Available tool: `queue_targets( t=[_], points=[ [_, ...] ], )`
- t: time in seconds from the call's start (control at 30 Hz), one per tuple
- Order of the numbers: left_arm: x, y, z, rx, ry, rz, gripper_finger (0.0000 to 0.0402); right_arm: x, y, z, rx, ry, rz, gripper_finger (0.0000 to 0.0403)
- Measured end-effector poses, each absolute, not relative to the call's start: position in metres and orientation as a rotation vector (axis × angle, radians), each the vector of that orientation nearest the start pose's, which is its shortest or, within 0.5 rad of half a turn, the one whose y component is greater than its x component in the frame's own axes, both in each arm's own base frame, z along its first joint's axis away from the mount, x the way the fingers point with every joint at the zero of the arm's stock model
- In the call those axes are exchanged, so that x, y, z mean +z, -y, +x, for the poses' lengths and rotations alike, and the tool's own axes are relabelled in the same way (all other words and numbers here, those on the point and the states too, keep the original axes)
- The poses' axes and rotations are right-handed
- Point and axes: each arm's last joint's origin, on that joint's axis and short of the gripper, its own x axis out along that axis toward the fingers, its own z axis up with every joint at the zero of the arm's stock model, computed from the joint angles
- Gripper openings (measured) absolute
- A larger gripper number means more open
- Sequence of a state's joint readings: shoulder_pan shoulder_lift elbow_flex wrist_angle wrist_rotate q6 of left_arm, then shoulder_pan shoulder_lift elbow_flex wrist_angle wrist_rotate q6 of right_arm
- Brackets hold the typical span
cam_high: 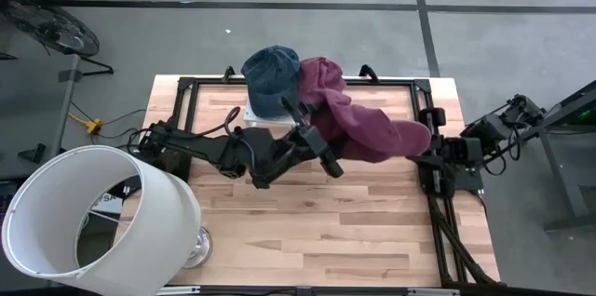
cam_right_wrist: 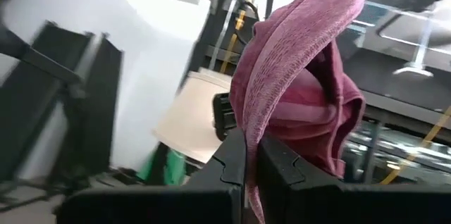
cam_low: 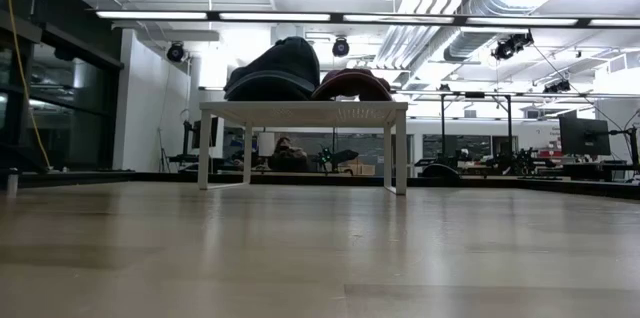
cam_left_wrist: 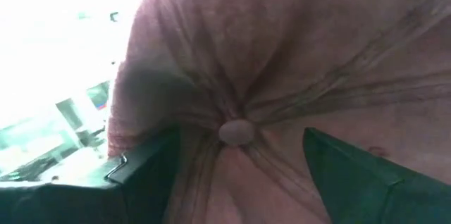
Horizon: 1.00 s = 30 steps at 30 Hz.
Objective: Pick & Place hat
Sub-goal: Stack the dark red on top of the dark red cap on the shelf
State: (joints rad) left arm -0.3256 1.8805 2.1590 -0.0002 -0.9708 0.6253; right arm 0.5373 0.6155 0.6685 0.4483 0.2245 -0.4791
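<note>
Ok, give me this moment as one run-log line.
left end effector: open around maroon hat crown | right end effector: shut on maroon hat brim | blue hat: on white stand, beside second maroon hat

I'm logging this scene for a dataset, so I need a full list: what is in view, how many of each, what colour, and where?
Blue hat: one, dark blue, on the small white stand at the table's far edge.
Red hats: two, maroon; one on the stand beside the blue hat, one held up by its brim between the arms.
White stand: one, white, far side of the table.
Table: one, light wood.
Lampshade: one, white, at the table's near left corner.
Left gripper: dark, open, against the held hat's crown.
Right gripper: dark, shut on the held hat's brim.
</note>
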Motion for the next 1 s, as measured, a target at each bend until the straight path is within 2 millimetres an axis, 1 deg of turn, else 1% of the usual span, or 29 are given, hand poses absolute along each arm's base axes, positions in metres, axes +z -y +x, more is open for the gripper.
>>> queue_targets(
  t=[0.2,0.27,0.37,0.77,1.0],
  points=[
    [0.5032,0.107,0.3877,0.635,0.053,0.383,0.0297,0.3741,-0.0623,0.1151,0.232,0.524,-0.253,0.0007],
    [0.5032,0.107,0.3877,0.635,0.056,0.373,0.029,0.3739,-0.0623,0.1152,0.237,0.52,-0.24,0.0007],
    [0.5033,0.1074,0.3879,0.619,0.072,0.344,0.0268,0.3731,-0.0626,0.1156,0.242,0.512,-0.24,0.0007],
    [0.5034,0.1078,0.3882,0.599,0.098,0.281,0.0136,0.373,-0.0626,0.1156,0.249,0.505,-0.208,0.0007],
    [0.5034,0.1079,0.3881,0.598,0.098,0.281,0.0047,0.3729,-0.0624,0.1156,0.244,0.504,-0.207,0.0007]
  ],
)
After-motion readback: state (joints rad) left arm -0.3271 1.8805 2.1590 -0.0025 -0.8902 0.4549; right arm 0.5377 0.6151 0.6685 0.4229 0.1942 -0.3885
